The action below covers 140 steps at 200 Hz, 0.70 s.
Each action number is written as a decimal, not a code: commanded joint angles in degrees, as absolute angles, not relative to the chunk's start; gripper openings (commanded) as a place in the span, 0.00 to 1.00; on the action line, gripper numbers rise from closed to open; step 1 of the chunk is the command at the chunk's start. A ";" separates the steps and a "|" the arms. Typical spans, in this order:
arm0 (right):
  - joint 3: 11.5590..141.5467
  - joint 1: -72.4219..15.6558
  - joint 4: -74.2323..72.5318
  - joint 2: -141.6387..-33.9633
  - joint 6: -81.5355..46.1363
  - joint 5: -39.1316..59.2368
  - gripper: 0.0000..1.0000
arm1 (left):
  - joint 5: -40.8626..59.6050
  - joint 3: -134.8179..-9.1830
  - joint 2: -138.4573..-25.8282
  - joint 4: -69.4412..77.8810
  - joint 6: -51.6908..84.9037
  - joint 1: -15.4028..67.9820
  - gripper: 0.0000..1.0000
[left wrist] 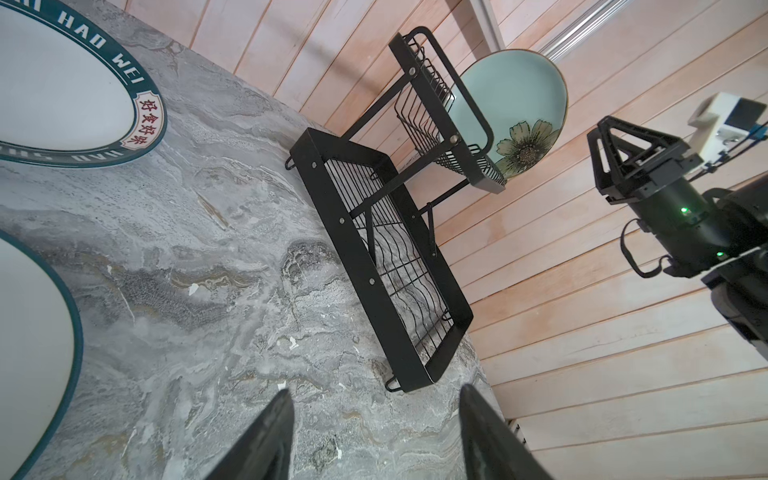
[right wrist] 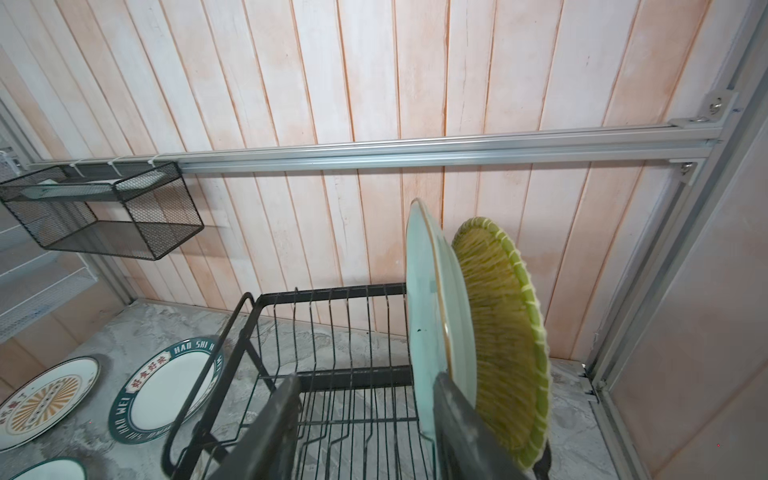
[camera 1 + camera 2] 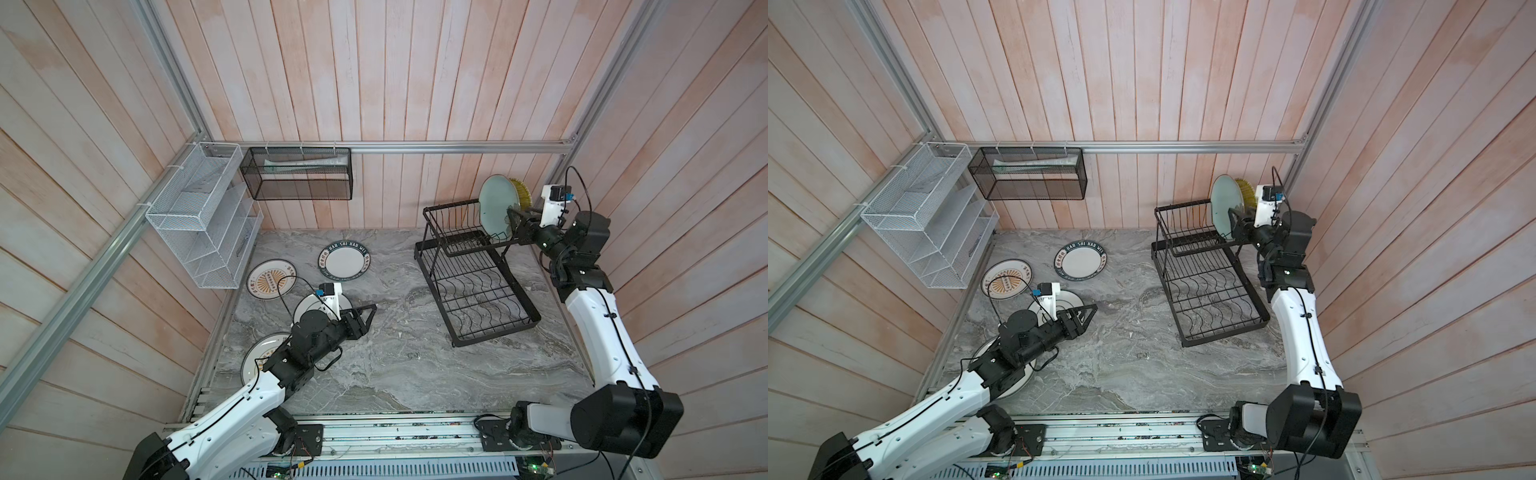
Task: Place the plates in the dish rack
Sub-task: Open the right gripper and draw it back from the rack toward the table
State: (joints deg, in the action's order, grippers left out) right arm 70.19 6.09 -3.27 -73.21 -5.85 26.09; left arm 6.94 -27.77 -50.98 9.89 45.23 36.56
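Grey marbled tabletop (image 3: pixel 395 365) is carrying the black wire two-tier dish rack (image 1: pixel 365 266) at its back right. Standing on edge in the upper basket (image 3: pixel 451 205) are the pale teal flowered round plate (image 2: pixel 428 299) and, just beside it, the yellow woven-look round plate (image 2: pixel 498 316). The right gripper (image 2: pixel 365 379) is straddling the teal rim, fingers parted, one clearly off it, gripping nothing. A finger dragging that rim on withdrawal could, I judge, be tipping it from its slot. The left gripper (image 1: pixel 376 390) is hovering parted and empty, with the white lettered-rim plate (image 3: pixel 345 260) lying flat nearby, unloaded.
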 commanded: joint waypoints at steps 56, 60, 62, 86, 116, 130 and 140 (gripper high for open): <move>56.66 2.74 -8.89 -62.90 -16.43 31.07 0.54 | 6.48 -30.18 -54.26 11.81 45.02 36.94 0.64; 56.05 2.40 -8.62 -62.61 -16.36 30.96 0.55 | 6.23 -30.30 -54.52 11.70 44.92 36.98 0.64; 55.93 2.18 -8.42 -62.48 -16.35 30.81 0.54 | 6.13 -30.38 -54.61 11.58 44.92 36.95 0.64; 52.12 -0.34 -6.88 -60.34 -16.04 28.64 0.54 | 4.24 -31.81 -55.86 9.48 44.06 36.91 0.64; 45.06 -2.93 -7.00 -57.11 -18.34 29.28 0.54 | 2.44 -33.53 -57.38 7.90 43.33 36.84 0.64; 41.57 -5.10 -7.12 -55.70 -19.60 28.83 0.54 | 1.64 -33.76 -58.07 7.90 43.33 36.87 0.64; 38.94 -7.19 -7.25 -54.92 -20.63 27.88 0.54 | 1.41 -33.88 -58.63 8.07 43.33 36.89 0.64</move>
State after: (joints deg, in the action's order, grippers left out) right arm 43.42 -3.66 -6.46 -56.93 -17.43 28.84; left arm 3.66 -32.32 -57.45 8.93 44.56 36.71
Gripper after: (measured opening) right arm 0.543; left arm 0.641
